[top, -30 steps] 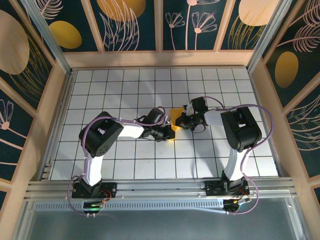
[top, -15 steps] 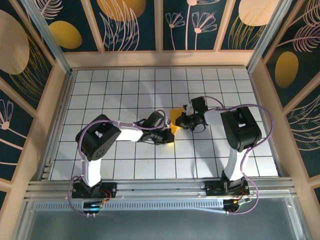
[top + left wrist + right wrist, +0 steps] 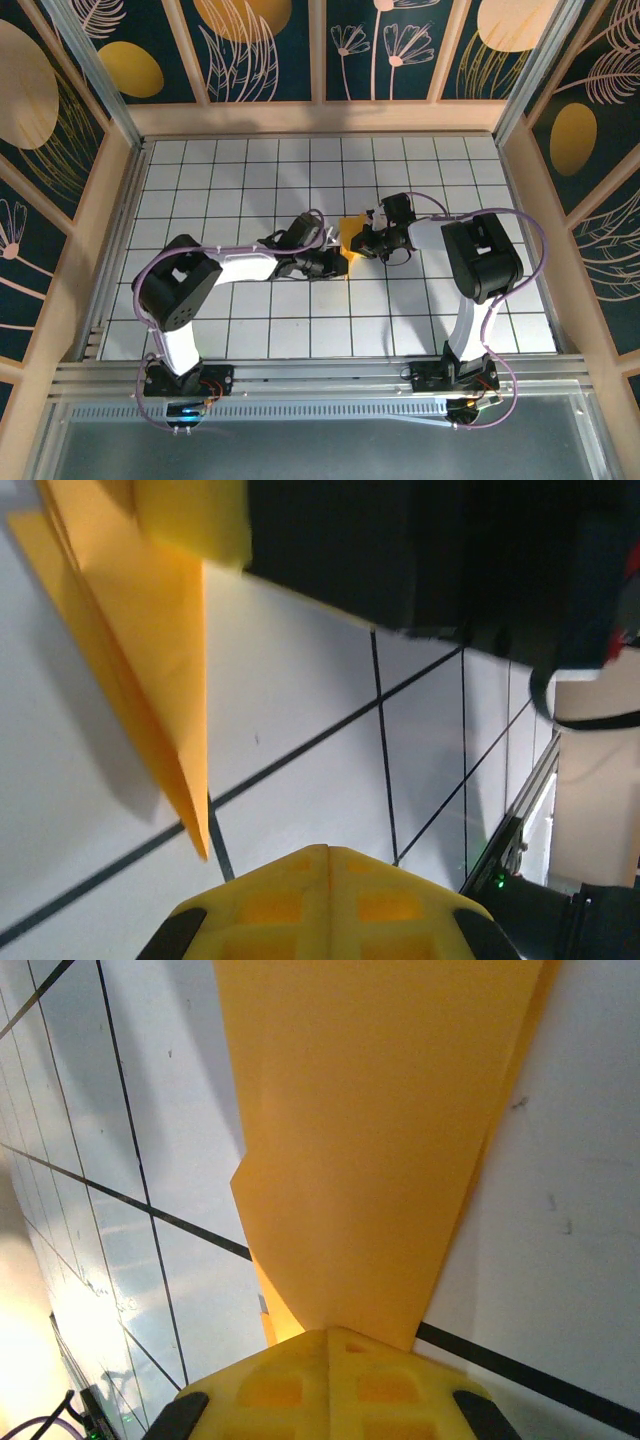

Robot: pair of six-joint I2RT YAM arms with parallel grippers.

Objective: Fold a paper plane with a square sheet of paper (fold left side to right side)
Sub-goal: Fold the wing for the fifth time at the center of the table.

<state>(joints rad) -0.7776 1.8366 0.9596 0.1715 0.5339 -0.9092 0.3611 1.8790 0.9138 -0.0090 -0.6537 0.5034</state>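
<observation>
- The table (image 3: 250, 180), white with a black grid, lies under the sheet of paper (image 3: 349, 238); the sheet sits on it between the two arms' tips.
- The left arm (image 3: 240, 268) reaches in from the sheet's left, and the right arm (image 3: 480, 255) bends in from its right.
- The right gripper (image 3: 366, 243) is at the sheet's right edge. In the right wrist view its yellow pads are pressed together, and the sheet (image 3: 370, 1140) narrows straight down to the right gripper (image 3: 328, 1335). The paper meets the tip, but I cannot tell whether a layer is pinched or only touched.
- The left gripper (image 3: 338, 264) is at the sheet's near-left corner. In the left wrist view the left gripper (image 3: 325, 858) is closed with nothing between its pads, and the sheet's pointed corner ends just beside it on the left.
- The sheet (image 3: 150, 630) is orange-yellow and already creased (layered edges show along its long side). It tapers to a point towards the left gripper.
</observation>
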